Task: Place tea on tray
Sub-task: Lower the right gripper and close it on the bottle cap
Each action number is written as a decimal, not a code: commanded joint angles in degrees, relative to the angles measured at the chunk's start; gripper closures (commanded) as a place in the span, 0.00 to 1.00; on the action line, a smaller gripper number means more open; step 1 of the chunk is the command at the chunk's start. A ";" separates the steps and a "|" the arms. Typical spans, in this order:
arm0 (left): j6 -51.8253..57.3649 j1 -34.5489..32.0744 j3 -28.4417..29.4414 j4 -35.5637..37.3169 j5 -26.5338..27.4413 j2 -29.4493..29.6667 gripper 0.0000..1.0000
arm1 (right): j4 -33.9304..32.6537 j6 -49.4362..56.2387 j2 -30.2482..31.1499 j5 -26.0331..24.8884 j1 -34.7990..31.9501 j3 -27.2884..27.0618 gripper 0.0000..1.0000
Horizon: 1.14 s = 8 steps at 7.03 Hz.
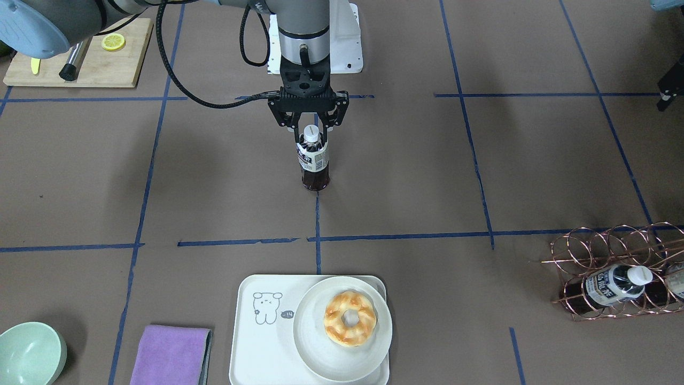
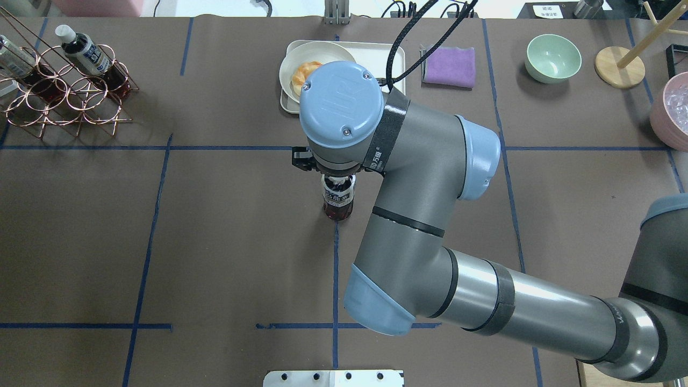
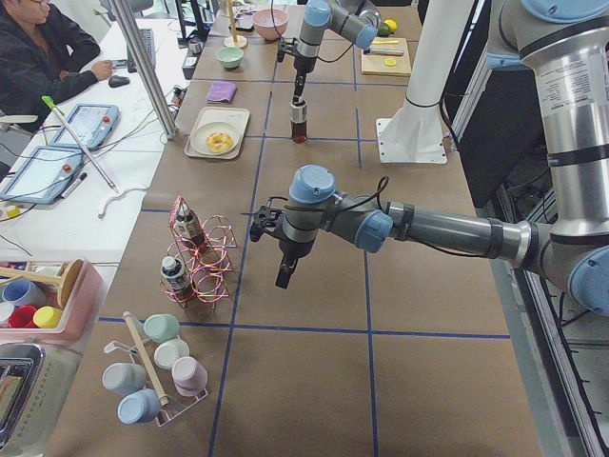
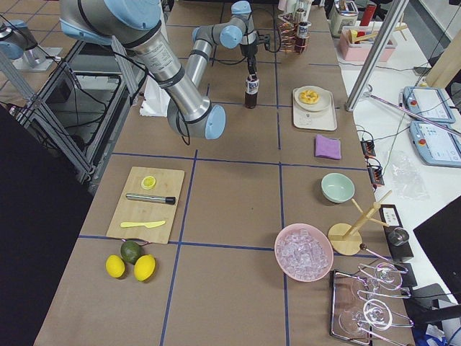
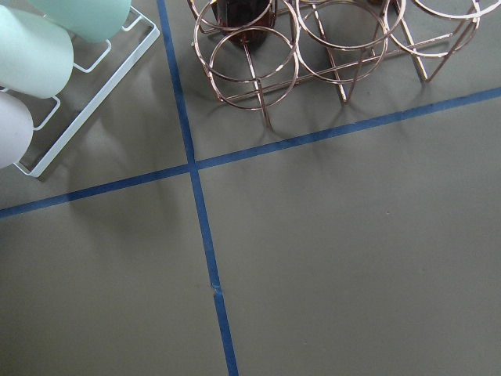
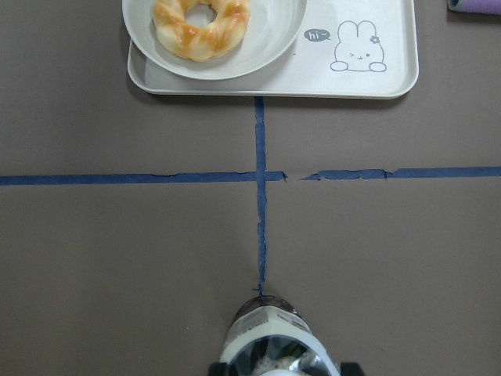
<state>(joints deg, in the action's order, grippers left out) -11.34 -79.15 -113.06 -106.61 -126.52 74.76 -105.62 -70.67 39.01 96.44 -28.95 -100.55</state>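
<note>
The tea bottle (image 1: 313, 160) stands upright mid-table at the end of a blue tape line, with dark liquid, a white cap and a printed label. It also shows in the overhead view (image 2: 338, 200) and at the bottom of the right wrist view (image 6: 272, 345). My right gripper (image 1: 310, 133) reaches straight down and is part open around its neck and shoulder. The cream tray (image 1: 256, 342) with the rabbit drawing lies nearer the operators' side, apart from the bottle; it also shows in the right wrist view (image 6: 383, 78). My left gripper (image 3: 284, 276) hangs over the table by the copper rack; it is open.
A round plate (image 1: 312, 347) with a doughnut (image 1: 350, 318) fills half the tray. The copper rack (image 1: 604, 251) holds more bottles (image 1: 614, 283). A purple cloth (image 1: 171, 355), a green bowl (image 1: 29, 353) and a wooden board (image 1: 80, 64) lie around.
</note>
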 commanded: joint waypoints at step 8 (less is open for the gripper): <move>0.00 -0.39 0.12 0.00 0.04 0.03 0.00 | -2.55 -0.61 0.01 0.59 0.03 -0.60 0.81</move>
<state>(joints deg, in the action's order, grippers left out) -11.34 -79.54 -112.94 -106.61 -126.48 74.80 -106.51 -70.95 39.14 97.00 -28.91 -100.73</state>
